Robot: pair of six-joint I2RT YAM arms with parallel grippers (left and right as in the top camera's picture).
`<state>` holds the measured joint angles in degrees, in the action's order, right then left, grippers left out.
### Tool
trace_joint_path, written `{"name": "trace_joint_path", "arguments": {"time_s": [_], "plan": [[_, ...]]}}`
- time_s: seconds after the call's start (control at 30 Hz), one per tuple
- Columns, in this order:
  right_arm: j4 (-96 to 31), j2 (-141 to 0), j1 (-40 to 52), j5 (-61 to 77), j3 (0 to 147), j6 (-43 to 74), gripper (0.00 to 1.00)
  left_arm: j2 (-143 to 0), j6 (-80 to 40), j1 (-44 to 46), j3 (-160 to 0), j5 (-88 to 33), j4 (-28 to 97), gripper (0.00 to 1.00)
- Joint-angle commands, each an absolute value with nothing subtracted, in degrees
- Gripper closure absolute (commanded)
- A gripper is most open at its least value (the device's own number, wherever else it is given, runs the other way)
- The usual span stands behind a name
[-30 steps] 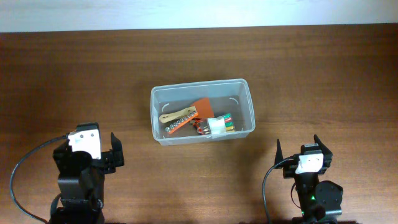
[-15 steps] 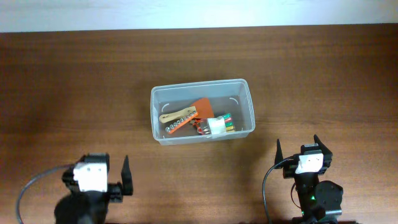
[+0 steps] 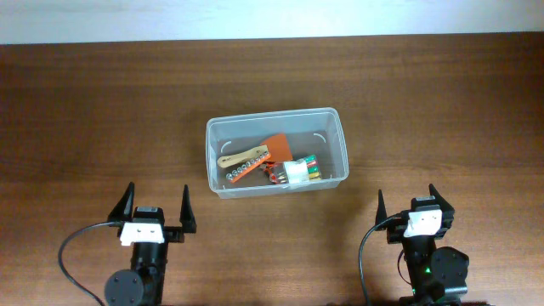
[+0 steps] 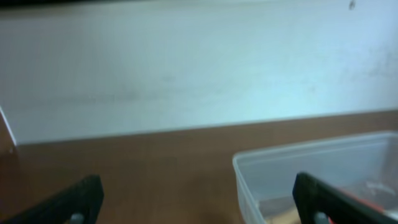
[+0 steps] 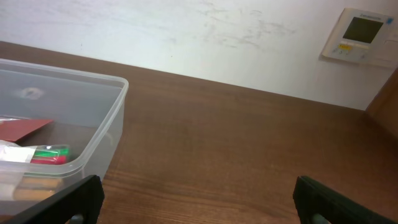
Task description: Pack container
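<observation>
— Plastic, clear, rectangular with rounded corners: we record the container [image 3: 277, 114] near the middle of the dark brown wooden table [image 3: 102, 102], upright and open at the top. Do you confirm its position?
— We confirm. It lies ahead of both arms and between them, touching neither. Contents?
— We note 4 items on its floor: an orange flat card [image 3: 277, 144], a pale wooden-handled tool [image 3: 240, 156], an orange strip of small metal bits [image 3: 241, 172] and a white pack of coloured markers [image 3: 301, 170]. They overlap, and we cannot tell the tool's type.
— Left gripper [image 3: 158, 189]?
— It is near the table's front edge, left of the container and well apart from it. Its 2 black fingers [image 4: 81, 198] stand spread wide with nothing between them.
— Right gripper [image 3: 406, 192]?
— Front right, likewise apart from the container. Its black fingers [image 5: 74, 198] are spread wide and hold nothing. Its wrist camera shows the container's corner at left and a white wall panel [image 5: 359, 34] with a small screen beyond the table.
</observation>
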<state>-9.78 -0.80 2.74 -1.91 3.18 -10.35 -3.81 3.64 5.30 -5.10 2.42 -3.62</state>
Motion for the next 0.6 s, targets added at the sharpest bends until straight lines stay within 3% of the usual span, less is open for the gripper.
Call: {"name": "trace_joint_path", "arguments": {"time_s": [0.0, 0.23, 0.37, 0.57], "plan": [[-9.78, -0.32, 2.94, -1.78, 2.68, -10.26, 0.01, -2.59, 4.80, 5.48, -1.10, 5.45, -8.91, 0.01], [-9.78, -0.32, 2.94, -1.78, 2.68, -10.26, 0.01, -0.27, 6.37, 5.43, -0.47, 6.90, -2.04, 0.01], [-9.78, -0.32, 2.94, -1.78, 2.68, -10.26, 0.01, -0.30, 7.44, 5.43, -0.49, 0.27, 4.89, 0.01], [-9.78, -0.32, 2.94, -1.78, 2.68, -10.26, 0.01, -0.32, 5.54, 5.48, -0.49, -0.45, 4.82, 0.01]]}}
